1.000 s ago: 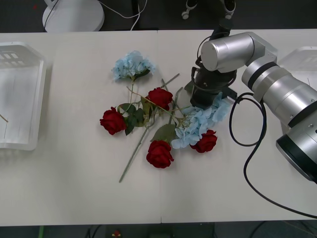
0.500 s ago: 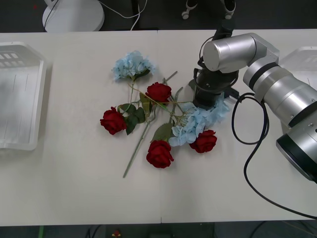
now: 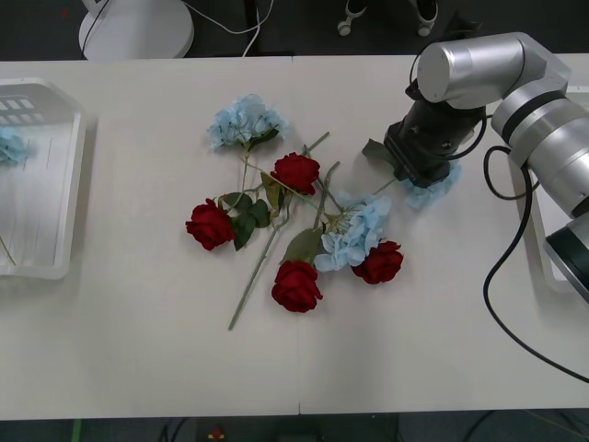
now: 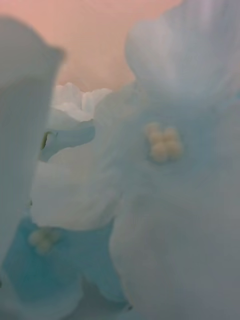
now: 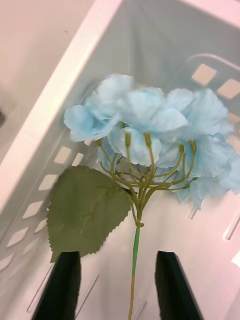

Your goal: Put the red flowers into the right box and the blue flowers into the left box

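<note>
Right claw low on table, amid blue flowers

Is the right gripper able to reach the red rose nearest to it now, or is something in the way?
Probably not yet. The right gripper appears to be carrying a blue flower cluster, so it is occupied. That rose also lies partly under another blue cluster.

We count four red flowers near the table's middle. We count four blue flowers: two among the roses, one under the right arm, one over the left box. Two white boxes sit at the table's ends.
</note>
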`<state>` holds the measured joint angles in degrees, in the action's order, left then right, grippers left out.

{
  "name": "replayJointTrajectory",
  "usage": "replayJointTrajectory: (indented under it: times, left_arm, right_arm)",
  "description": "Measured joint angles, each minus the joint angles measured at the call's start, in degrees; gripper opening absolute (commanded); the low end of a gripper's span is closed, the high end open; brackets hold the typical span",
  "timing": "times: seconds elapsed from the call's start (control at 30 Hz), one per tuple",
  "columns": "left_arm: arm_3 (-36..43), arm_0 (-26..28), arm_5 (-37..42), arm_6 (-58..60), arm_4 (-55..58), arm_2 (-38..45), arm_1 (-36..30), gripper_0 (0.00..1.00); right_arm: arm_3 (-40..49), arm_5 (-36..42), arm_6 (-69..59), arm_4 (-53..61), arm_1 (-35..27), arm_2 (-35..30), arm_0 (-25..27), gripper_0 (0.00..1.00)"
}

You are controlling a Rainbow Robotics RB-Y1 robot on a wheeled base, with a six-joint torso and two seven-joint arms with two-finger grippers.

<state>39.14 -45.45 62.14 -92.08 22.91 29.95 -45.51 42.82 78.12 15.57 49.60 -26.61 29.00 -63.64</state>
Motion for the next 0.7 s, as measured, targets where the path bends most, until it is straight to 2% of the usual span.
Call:
replayJointTrajectory:
  times: [0.2,0.33,0.47,0.7]
  left_arm:
    - [5.95,0.27,9.35,0.00,1.92,-0.03,-0.01,0.63]
    - [14.79,2.05,17.51,0.00,5.62,-0.07,-0.02,0.71]
    - [24.33,4.87,24.62,0.00,11.29,-0.94,-0.07,0.73]
    - [35.22,9.66,27.97,0.00,24.92,-4.60,-0.10,0.83]
  right_arm:
    - [0.03,0.02,15.71,0.28,-3.29,-0.96,-1.46,0.00]
    - [0.57,-0.03,33.67,3.06,-5.82,-4.03,-2.56,0.00]
    - [2.62,-0.29,48.03,8.44,-8.13,-8.20,-2.90,0.00]
    - [8.08,-3.55,67.78,20.22,-11.20,-9.11,-2.97,0.00]
